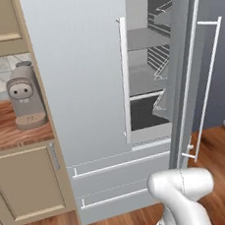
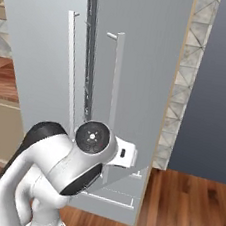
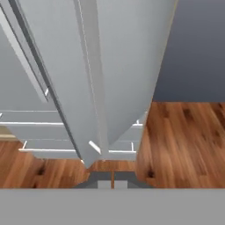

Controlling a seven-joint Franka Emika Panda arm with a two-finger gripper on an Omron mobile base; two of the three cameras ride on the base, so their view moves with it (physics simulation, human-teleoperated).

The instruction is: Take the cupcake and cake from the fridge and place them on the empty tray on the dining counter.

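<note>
Fingers (image 3: 113, 183) are pressed fully together at the bottom of the hand view, just below the lower end of the white bar handle (image 3: 93, 88) on the fridge's right door (image 3: 118, 66) — nothing sits between them, and whether they touch the handle cannot be told from this angle.

Progress is early. The fridge (image 1: 87, 87) stands part open: in the left base view the right door (image 1: 182, 77) is swung out edge-on, with its wire racks (image 1: 160, 59) and the shelves (image 1: 143, 39) behind showing through the gap. The left door is closed, as are the two lower drawers (image 1: 116, 171). So the opening step looks partly or wholly done, though the gap may be too narrow for the arm to reach in comfortably.

Neither cupcake nor cake can be made out on the visible shelves; they look bare from here, but much of the interior is hidden by the door and its racks, so the two items are judged to be inside and not yet picked. The tray and the dining desk are somewhere outside these views.

Left to do — widen the door if needed, reach in, take each sweet in turn, drive to the desk and set both on the tray. A small worktop with a coffee machine (image 1: 26, 97) stands to the left of the fridge; it plays no part.
</note>
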